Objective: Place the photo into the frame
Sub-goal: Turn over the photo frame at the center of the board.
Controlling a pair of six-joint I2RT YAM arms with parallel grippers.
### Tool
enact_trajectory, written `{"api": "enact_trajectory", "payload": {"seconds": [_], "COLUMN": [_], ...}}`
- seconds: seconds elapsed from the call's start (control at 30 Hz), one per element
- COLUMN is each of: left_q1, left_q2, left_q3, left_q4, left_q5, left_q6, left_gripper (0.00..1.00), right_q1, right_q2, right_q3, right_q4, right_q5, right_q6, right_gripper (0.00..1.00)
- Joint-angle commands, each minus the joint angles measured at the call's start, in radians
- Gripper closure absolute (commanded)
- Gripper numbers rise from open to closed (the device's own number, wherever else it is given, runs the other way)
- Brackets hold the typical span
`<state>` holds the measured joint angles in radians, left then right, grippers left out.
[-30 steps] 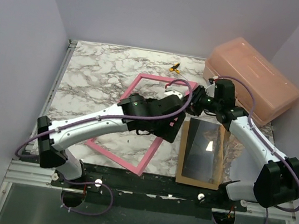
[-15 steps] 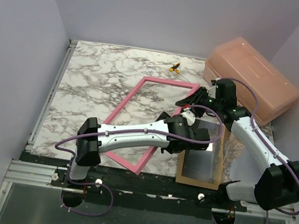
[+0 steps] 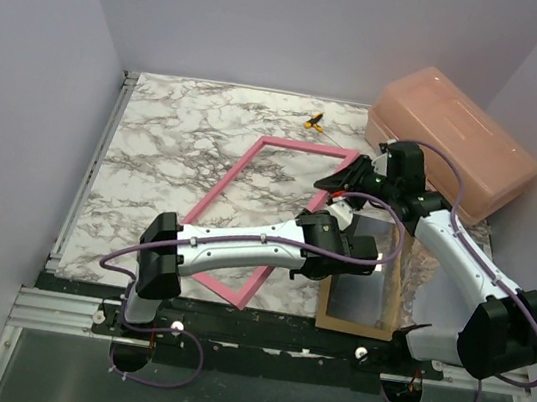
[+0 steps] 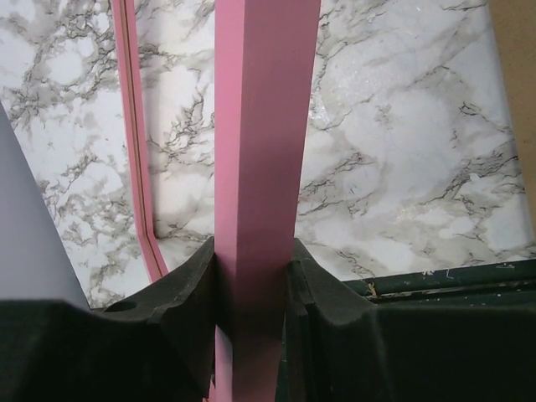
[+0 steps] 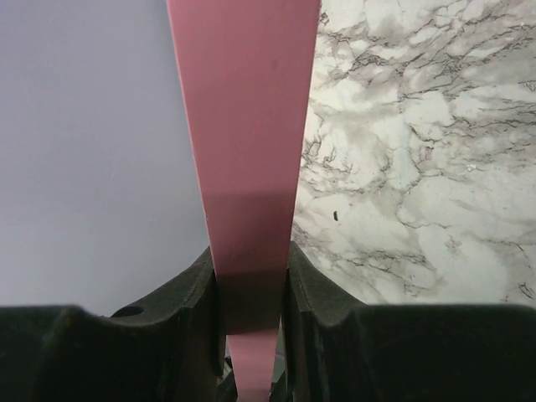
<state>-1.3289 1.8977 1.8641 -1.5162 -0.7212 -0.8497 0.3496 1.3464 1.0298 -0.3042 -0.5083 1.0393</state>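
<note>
The frame was a large, thin-railed pink rectangle with flat, matte rails. It lay skewed over the middle of the grey-veined marble table, and the stone showed through its opening. In the left wrist view the rail ran straight up as a smooth pink strip, with another rail thin and ridged to its left.

The photo, a dark glossy sheet, lay on a brown board at the near right, just beside the frame's right rail. Both wrists partly covered its far end. A salmon plastic box with rounded corners stood at the far right. A small yellow-and-black object lay on the far marble, too small to make out.

The left gripper was clenched on the frame's right rail, its black foam pads pressed against both sides. The right gripper clamped a rail too, near the frame's far right corner. Its pads were tight on the pink strip.
</note>
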Motion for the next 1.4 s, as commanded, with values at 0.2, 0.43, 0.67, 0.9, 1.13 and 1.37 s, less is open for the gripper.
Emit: {"api": "enact_trajectory", "payload": {"seconds": [0.2, 0.43, 0.67, 0.9, 1.13, 1.37], "left_q1": [0.027, 0.074, 0.162, 0.304, 0.416, 0.525], "left_q2": [-0.092, -0.168, -0.267, -0.405, -0.572, -0.771], "left_q3": [0.012, 0.103, 0.197, 0.161, -0.072, -0.421], "left_q4": [-0.096, -0.096, -0.010, 0.196, 0.426, 0.634], "left_q5": [-0.121, -0.098, -0.008, 0.200, 0.373, 0.445], "left_q6": [0.024, 0.111, 0.233, 0.318, 0.272, 0.171], "left_gripper": [1.00, 1.00, 1.00, 1.00, 1.00, 1.00], "right_q1": [-0.009, -0.008, -0.008, -0.008, -0.008, -0.007], "right_q2": [-0.084, -0.148, -0.187, -0.190, -0.187, -0.148], "right_q3": [-0.014, -0.020, -0.032, -0.078, -0.162, -0.232], "right_q4": [0.047, 0.026, -0.015, -0.034, -0.033, -0.007], "right_q5": [-0.024, 0.007, 0.048, 0.074, 0.089, 0.086], "right_q6": [-0.042, -0.054, -0.084, -0.123, -0.156, -0.177], "right_gripper": [0.39, 0.05, 0.00, 0.00, 0.00, 0.00]}}
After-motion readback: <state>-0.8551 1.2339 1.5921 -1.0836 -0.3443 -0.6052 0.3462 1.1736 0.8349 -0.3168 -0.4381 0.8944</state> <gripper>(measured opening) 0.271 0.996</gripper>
